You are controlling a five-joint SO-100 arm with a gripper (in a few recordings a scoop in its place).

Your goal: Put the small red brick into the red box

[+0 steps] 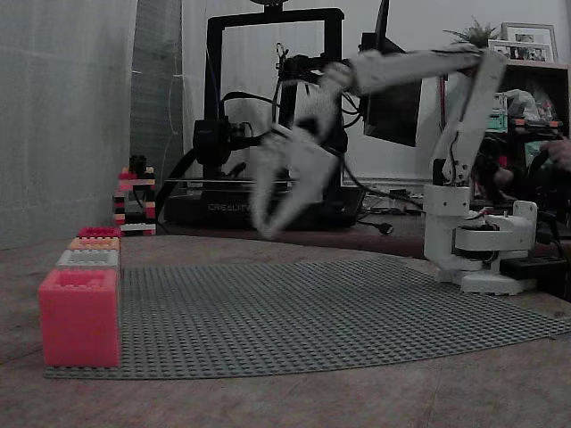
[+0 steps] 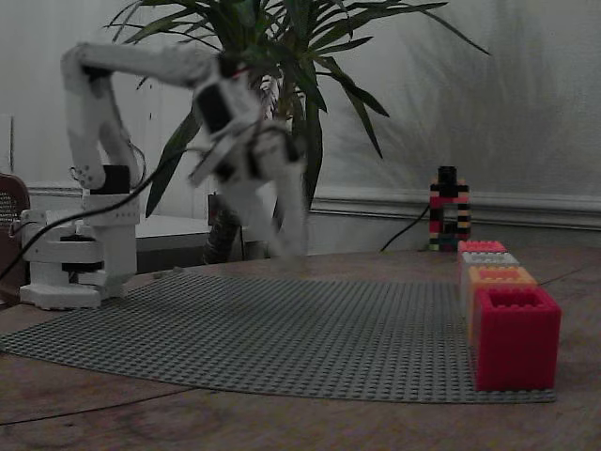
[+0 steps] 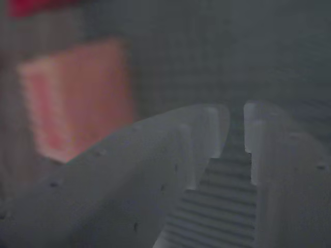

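Grey bumpy mat (image 1: 357, 312) covers the table, and a row of four boxes stands along one edge of it.

I cannot find the small red brick anywhere on the mat, so I cannot say where it is. It is very tiny and the pictures are dark and blurry.

The red box (image 2: 516, 336) is at one end of the row. In one fixed view it is the closest box. In the other it is the farthest one (image 1: 98, 232), behind the orange, grey and pink boxes.

The gripper (image 2: 286, 246) hangs up in the air over the mat, well apart from the row. It points down. The red box is to the right of it and lower down in that view, and to the left in the other fixed view (image 1: 281, 223).

In the wrist view the fingers (image 3: 207, 129) are close together with a thin gap. I see mat through the gap and nothing red. They do not hold the brick.

I think the gripper has to go sideways to the row's end.
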